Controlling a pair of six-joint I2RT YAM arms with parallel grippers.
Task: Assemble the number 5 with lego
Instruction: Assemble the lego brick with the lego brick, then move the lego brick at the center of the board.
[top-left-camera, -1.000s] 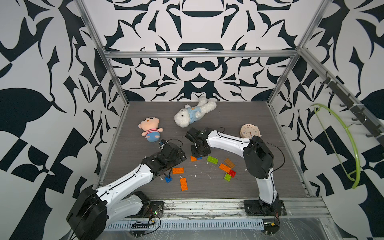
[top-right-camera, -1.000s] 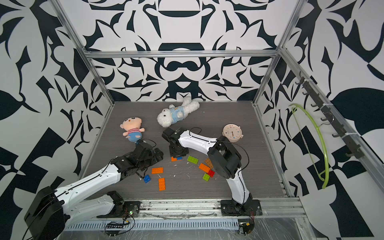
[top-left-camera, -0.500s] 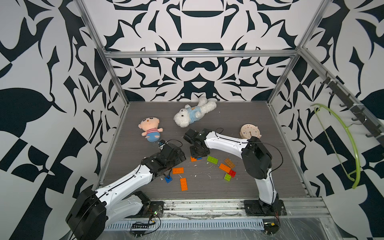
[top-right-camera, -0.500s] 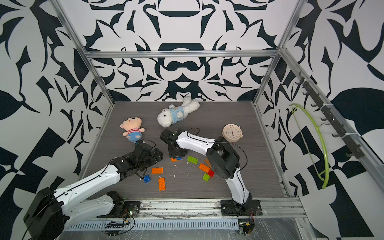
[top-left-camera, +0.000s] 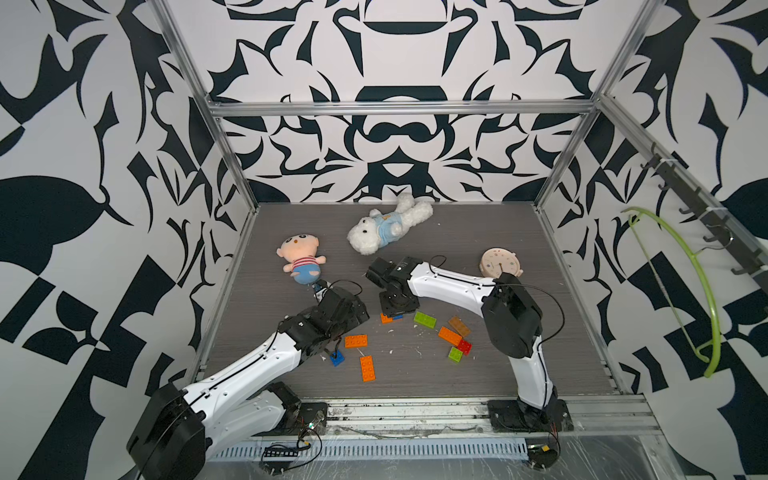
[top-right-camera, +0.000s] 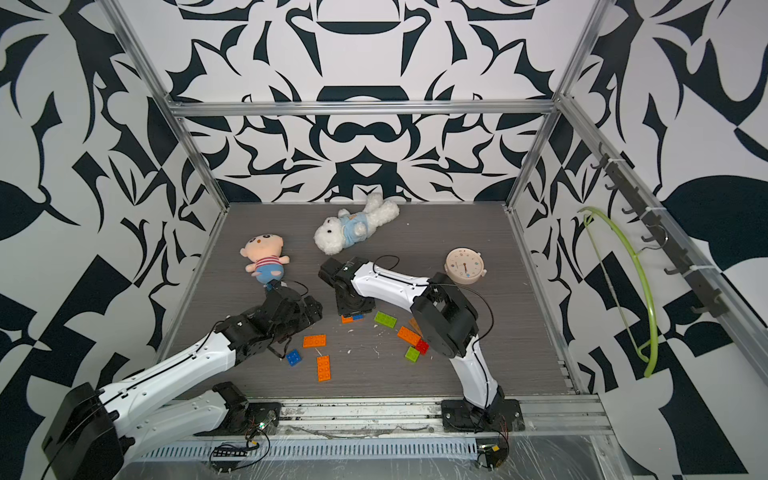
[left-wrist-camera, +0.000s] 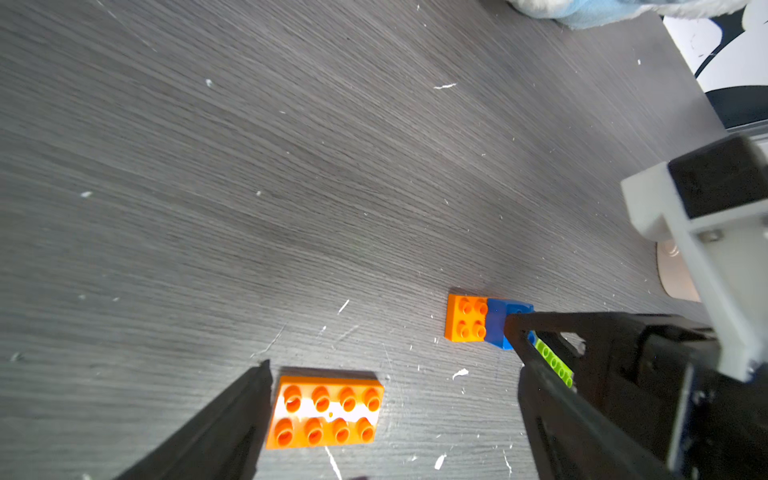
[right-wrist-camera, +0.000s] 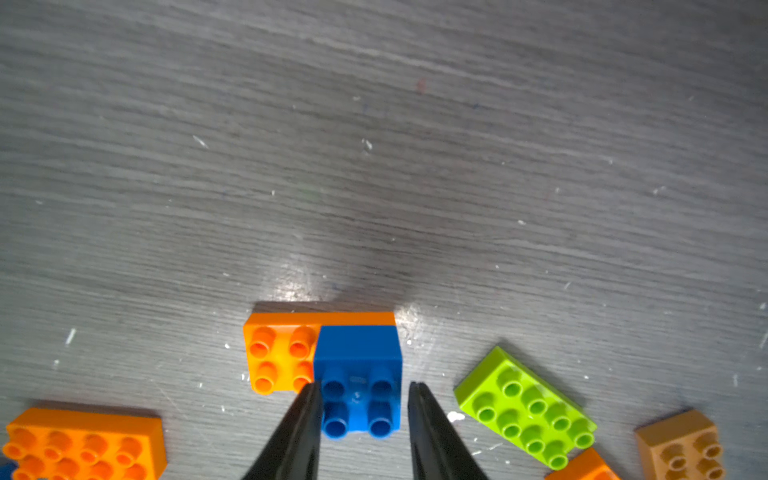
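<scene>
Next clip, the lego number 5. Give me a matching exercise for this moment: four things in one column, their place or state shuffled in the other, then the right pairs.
Things:
1. blue square brick
2. lime green brick
3. round clock
4. white plush dog

Places or states:
A. lying at the far end of the table
B. studs up on the bare table, nothing stacked on it
C. stacked on one half of an orange brick
D. dial up, at the table's right side

Pairs: 1-C, 2-B, 3-D, 4-A.

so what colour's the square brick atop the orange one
Blue square plastic brick, clearest in the right wrist view.
</scene>
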